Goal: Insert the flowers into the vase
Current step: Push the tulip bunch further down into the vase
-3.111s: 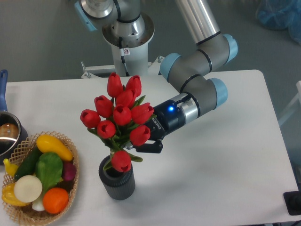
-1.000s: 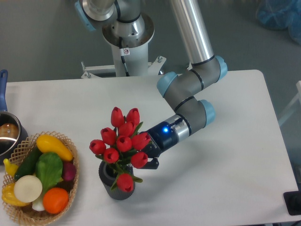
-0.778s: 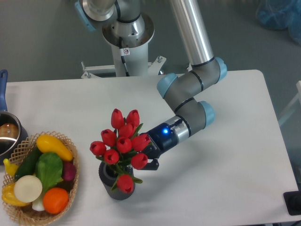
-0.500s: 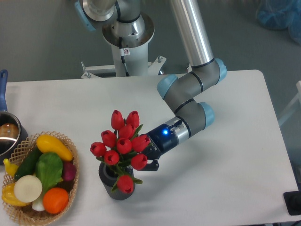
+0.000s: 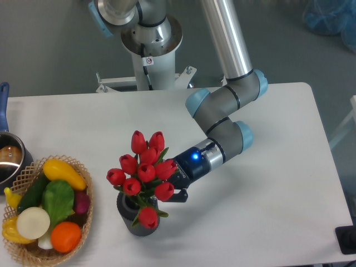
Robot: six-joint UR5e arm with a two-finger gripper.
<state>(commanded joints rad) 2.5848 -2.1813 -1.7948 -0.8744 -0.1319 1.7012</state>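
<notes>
A white counter (image 5: 267, 211) fills most of the frame, with grey floor behind it along the top edge. Low and left of centre stands the vase (image 5: 137, 218), a small dark grey ribbed cylinder, upright on the counter. The flowers (image 5: 143, 169), a bunch of red tulips with closed buds and green leaves, rise out of its mouth; the stems go down into the vase, one bud droops over the front of its rim, and the rest of the buds spread above it towards the middle of the frame.

Just to the right of the bunch, the tool (image 5: 177, 193) reaches in from the lower right side of the tulips. One dark finger shows beside the lowest right bud; the other is hidden behind the blooms, so it cannot be told how wide the tool stands or whether it grips the stems. A blue light glows on its wrist, and the grey arm (image 5: 222, 117) climbs from there to the upper middle of the frame.

In the lower left corner sits a wicker basket (image 5: 83, 222) of vegetables, well apart from the vase. A pot (image 5: 8, 158) with a blue handle is cut off by the left edge.
</notes>
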